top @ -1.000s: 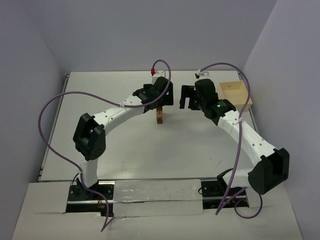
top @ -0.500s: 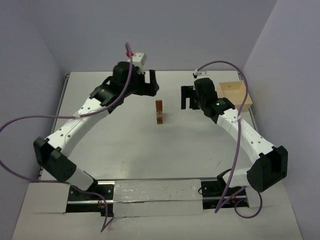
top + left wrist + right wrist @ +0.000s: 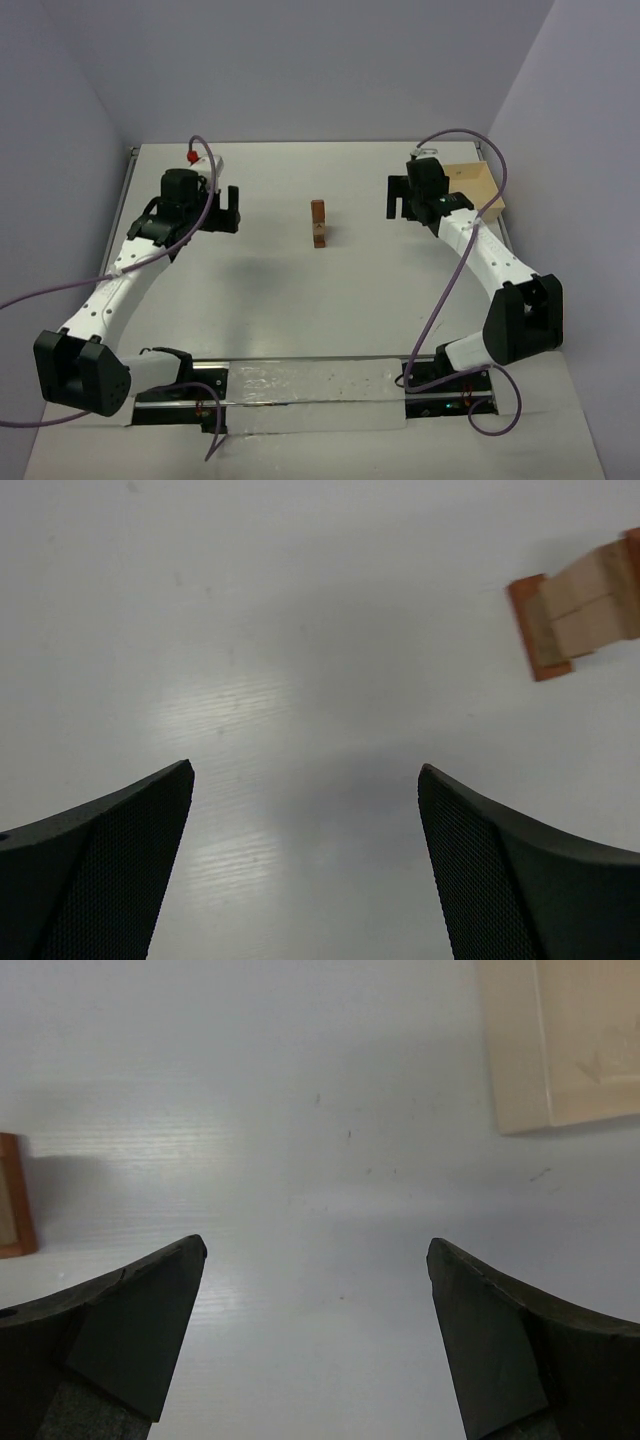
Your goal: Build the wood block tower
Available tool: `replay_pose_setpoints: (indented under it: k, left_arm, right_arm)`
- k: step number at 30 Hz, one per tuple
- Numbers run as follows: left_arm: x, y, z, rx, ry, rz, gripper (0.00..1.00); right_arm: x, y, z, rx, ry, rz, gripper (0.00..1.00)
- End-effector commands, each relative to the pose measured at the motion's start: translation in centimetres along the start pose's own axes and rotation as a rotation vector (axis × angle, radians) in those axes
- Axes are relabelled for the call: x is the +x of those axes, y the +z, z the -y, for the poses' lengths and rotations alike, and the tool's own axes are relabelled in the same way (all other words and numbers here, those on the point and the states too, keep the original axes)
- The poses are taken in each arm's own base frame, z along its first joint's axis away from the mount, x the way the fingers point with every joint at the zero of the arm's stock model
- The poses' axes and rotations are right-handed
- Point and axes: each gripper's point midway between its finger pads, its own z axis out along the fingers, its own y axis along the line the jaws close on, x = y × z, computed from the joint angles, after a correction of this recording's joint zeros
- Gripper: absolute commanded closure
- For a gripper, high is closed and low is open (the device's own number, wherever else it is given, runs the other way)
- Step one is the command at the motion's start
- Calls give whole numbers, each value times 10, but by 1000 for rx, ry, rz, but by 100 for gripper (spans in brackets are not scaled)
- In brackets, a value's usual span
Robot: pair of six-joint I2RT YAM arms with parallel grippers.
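centrally on the tabletop (image 3: 300, 300) stands the wood block tower (image 3: 318, 222); both arms stretch forward, left end effector (image 3: 222, 210) and right end effector (image 3: 400, 198) spread wide, flanking it, well apart.

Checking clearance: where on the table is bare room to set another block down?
Bare table lies between the tower and the left end effector, and in front of the tower. Crowded at right rear: right end effector near box.
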Motion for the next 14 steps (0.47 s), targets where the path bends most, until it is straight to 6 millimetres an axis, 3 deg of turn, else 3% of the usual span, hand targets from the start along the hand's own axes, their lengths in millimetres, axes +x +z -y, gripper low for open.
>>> replay_pose_setpoints:
  k: [1,7,14]
  left_arm:
    - [11,5,-54,-91,-18,21,1]
    - [41,24,-107,-155,-148,-43,1]
    - [43,28,-112,-163,-179,-30,1]
  right_arm:
    - [2,3,15,38,-7,53,0]
    - [3,3,25,39,14,82,0]
    - [4,3,31,48,28,93,0]
